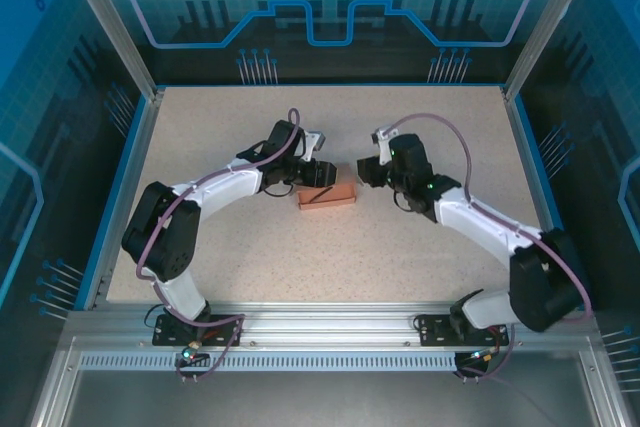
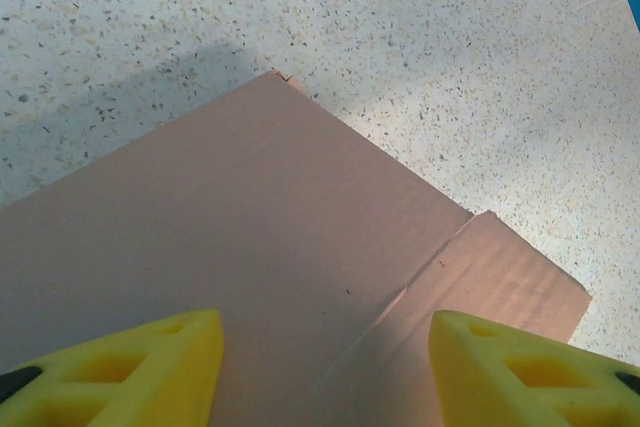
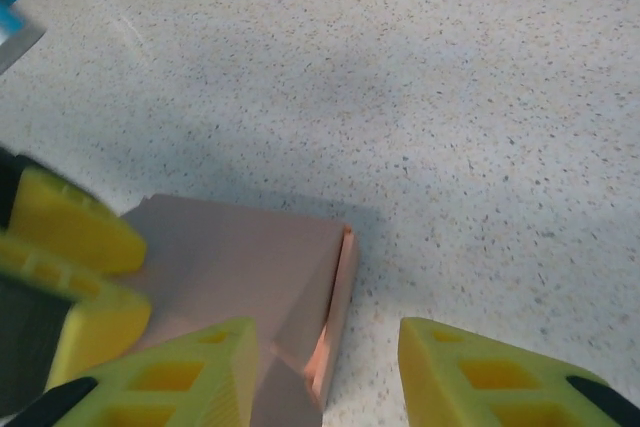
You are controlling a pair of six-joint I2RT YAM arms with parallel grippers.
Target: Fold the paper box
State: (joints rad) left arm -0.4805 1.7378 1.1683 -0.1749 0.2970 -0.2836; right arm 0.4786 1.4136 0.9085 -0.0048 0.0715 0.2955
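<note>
step: box (image 1: 327, 195) at surface (image 1: 420, 127) middle, end flap (image 3: 338, 282) seems unfinished | left claw (image 2: 322, 337) open over it | right claw (image 3: 328, 342) open | next: tuck flap squarely

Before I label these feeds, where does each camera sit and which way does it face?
Top: above and behind the bases, looking down at the table; left arm and right arm show.
Left wrist: over the box, looking down on it; left claw at bottom.
Right wrist: low, facing the box's end; right claw at bottom.
All three share the box.
</note>
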